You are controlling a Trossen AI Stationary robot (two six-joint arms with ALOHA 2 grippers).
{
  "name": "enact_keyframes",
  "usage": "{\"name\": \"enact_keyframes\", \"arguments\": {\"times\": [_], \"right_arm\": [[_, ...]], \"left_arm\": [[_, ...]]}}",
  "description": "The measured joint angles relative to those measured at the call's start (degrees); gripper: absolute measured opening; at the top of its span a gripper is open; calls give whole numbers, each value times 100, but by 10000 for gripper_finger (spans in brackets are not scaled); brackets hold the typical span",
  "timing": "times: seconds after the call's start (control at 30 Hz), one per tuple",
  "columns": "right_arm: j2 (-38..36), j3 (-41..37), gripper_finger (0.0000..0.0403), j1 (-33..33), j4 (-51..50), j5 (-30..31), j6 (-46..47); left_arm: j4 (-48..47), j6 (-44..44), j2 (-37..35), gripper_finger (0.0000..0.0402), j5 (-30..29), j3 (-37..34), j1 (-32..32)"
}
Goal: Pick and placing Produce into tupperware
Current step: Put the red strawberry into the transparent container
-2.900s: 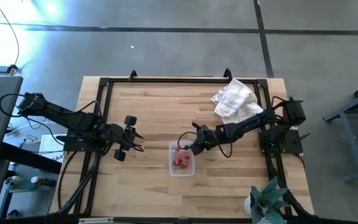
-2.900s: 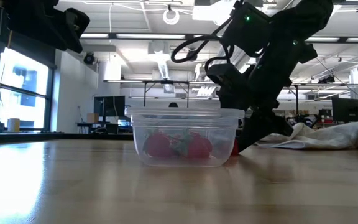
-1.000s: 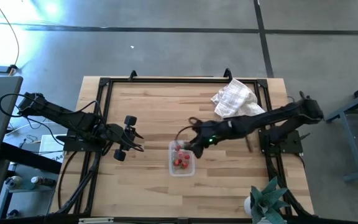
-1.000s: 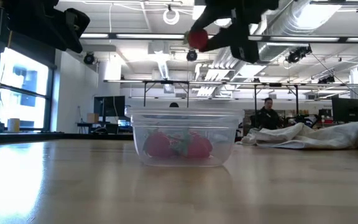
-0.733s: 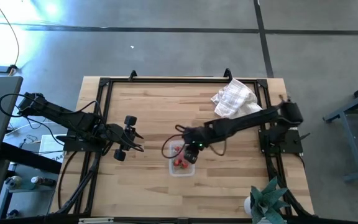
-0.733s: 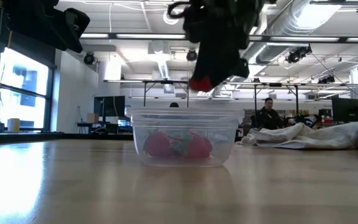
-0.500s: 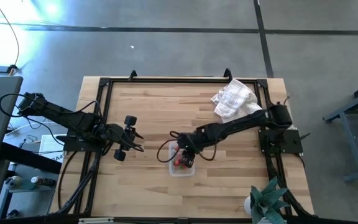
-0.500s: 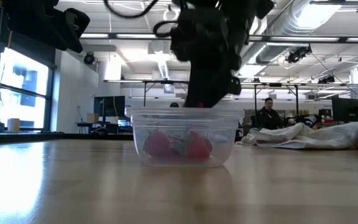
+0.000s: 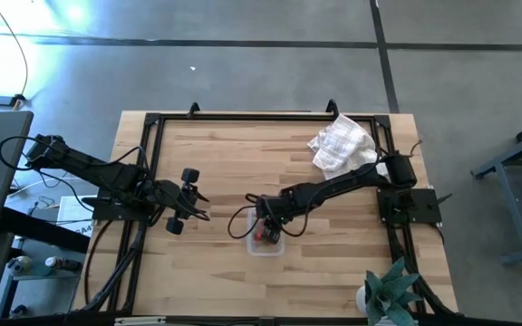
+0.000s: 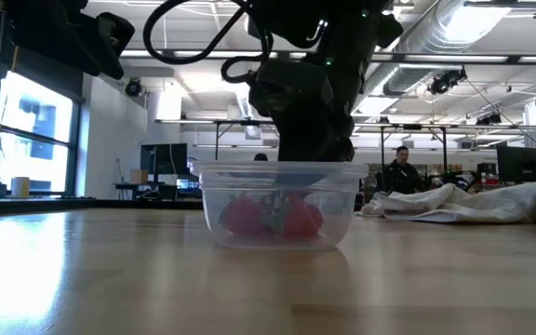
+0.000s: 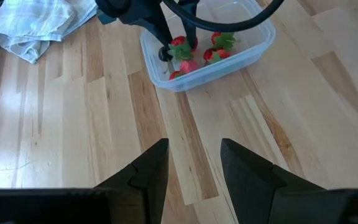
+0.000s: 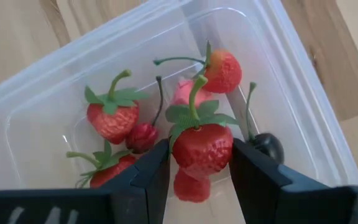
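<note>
The right gripper (image 12: 199,163) reaches down into the small clear rectangular plastic tupperware (image 9: 253,244), its two dark fingers pinching a red strawberry with a green stem (image 12: 202,148) just above the other red produce (image 12: 112,118) lying on the container's floor. In the high view the arm hides most of the contents; in the low view the container wall blurs them. The left gripper (image 11: 193,168) hovers spread open, well apart at the table's left side. A crumpled white checked cloth (image 9: 341,143) lies near the far right corner.

Pale planked wooden worktop (image 9: 216,172), black-framed. Directly on it: small clear rectangular plastic tupperware (image 9: 265,244) near the middle; crumpled white checked cloth (image 9: 341,145) well apart, toward the far right corner.
</note>
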Motion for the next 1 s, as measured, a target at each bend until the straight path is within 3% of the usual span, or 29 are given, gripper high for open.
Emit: {"name": "enact_keyframes", "arguments": {"times": [0.43, 1.0], "right_arm": [[0, 0, 142, -7, -357, 290, -295], [0, -2, 152, -9, -518, 188, -446]], "left_arm": [[-1, -2, -2, 136, 2, 0, 0], [0, -1, -2, 136, 1, 0, 0]]}}
